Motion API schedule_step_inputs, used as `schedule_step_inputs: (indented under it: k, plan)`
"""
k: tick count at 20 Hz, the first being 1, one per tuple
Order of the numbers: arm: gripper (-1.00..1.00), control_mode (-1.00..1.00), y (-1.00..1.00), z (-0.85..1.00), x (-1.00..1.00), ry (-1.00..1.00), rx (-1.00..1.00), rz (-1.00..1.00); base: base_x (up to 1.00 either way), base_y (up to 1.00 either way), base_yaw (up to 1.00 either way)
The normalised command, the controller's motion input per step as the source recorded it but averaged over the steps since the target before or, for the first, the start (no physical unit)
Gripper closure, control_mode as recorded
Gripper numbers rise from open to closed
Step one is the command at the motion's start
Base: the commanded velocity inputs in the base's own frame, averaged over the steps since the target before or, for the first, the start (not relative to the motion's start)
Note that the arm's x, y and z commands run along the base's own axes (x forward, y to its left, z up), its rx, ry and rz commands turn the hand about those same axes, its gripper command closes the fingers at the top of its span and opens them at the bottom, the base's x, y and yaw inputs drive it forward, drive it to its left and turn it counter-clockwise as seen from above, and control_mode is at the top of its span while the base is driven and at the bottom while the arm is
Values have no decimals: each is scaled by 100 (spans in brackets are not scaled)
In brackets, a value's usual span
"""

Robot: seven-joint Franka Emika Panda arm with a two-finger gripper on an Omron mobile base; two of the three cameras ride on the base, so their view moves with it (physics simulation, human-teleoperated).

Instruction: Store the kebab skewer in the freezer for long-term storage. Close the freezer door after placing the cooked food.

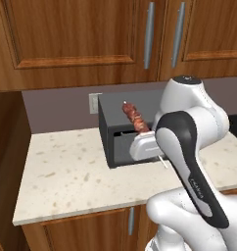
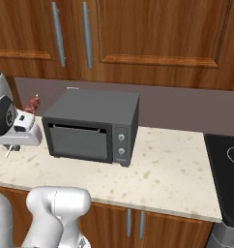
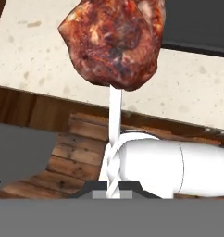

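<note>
The kebab skewer (image 1: pixel 135 119) hangs in the air above the counter, in front of the dark grey oven, tilted with its reddish-brown meat chunks up and to the left. My gripper (image 1: pixel 149 145) is shut on the lower part of its pale stick. In the hand view the meat (image 3: pixel 115 41) looms close at the top, and the stick (image 3: pixel 115 120) runs down between my gripper (image 3: pixel 113 186) fingertips. From the right base view the meat (image 2: pixel 33 103) peeks out above my hand (image 2: pixel 25 129) at the far left. The freezer and the freezer door are out of view.
A dark grey countertop oven (image 2: pixel 90 127) stands against the back wall on the speckled beige counter (image 1: pixel 66 171). Wooden wall cabinets (image 1: pixel 71 34) hang above. A black cooktop (image 2: pixel 227 164) lies at the counter's right end. My own arm (image 1: pixel 189 147) blocks the right side.
</note>
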Motion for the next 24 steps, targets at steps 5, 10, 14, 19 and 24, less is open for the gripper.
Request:
schedule_step_inputs:
  k: [5, 10, 14, 19, 24]
  plan:
    - [100, -100, -52, 3, -14, 0, -6, -15, 0, 0, 0]
    - [100, -100, -60, 0, 0, 0, -9, -9, 0, 0, 0]
    - [100, -100, -55, 4, 0, 0, -8, -3, 0, 0, 0]
    - [100, -100, -49, 0, 0, 1, -2, -2, 0, 0, 0]
    - [100, -100, -43, -3, 0, 2, 0, 0, 0, 0, 0]
